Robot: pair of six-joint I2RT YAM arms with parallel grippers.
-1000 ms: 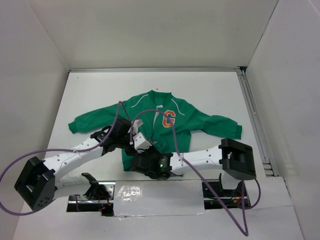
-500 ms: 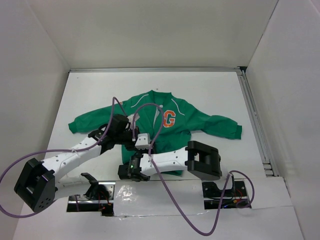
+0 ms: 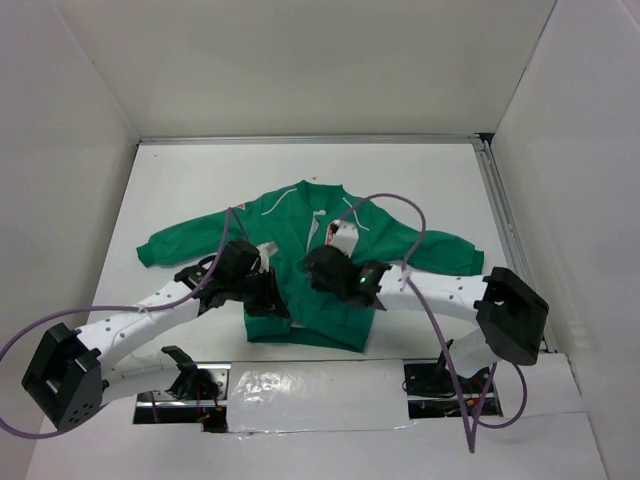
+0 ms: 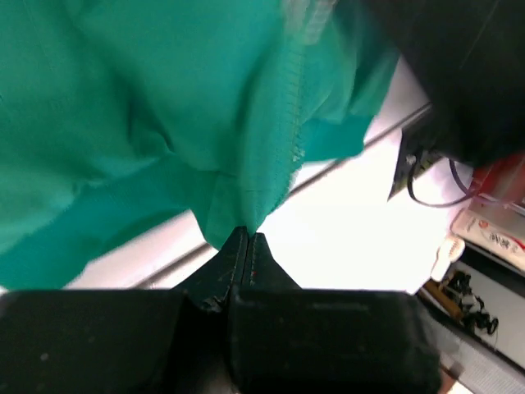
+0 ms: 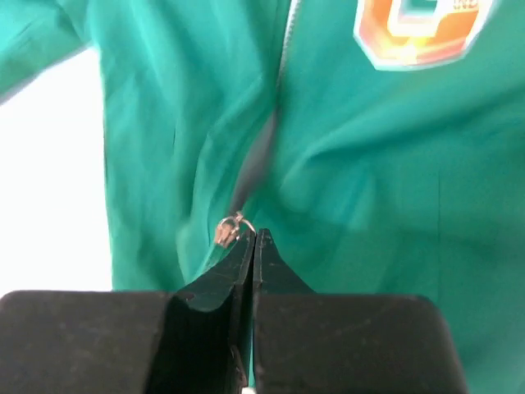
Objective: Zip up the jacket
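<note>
Your small green fabric jacket (image 3: 290,232) lies spread front-up in the middle of the white bench (image 3: 200,180), with its sleeves out to either side and its collar toward the far wall. Your left arm (image 3: 150,305) reaches in to the hem on its own side. The left jaws are pressed fully together and nip a bottom corner of the green cloth, right beside the zip tape. Your right arm (image 3: 440,295) lies across the jacket's chest. The right jaws are likewise squeezed flat together over the front opening, below the orange G patch (image 5: 418,29). The small silver zipper pull (image 5: 229,230) touches their tips on one side, but you cannot tell whether it is actually pinched between them.
</note>
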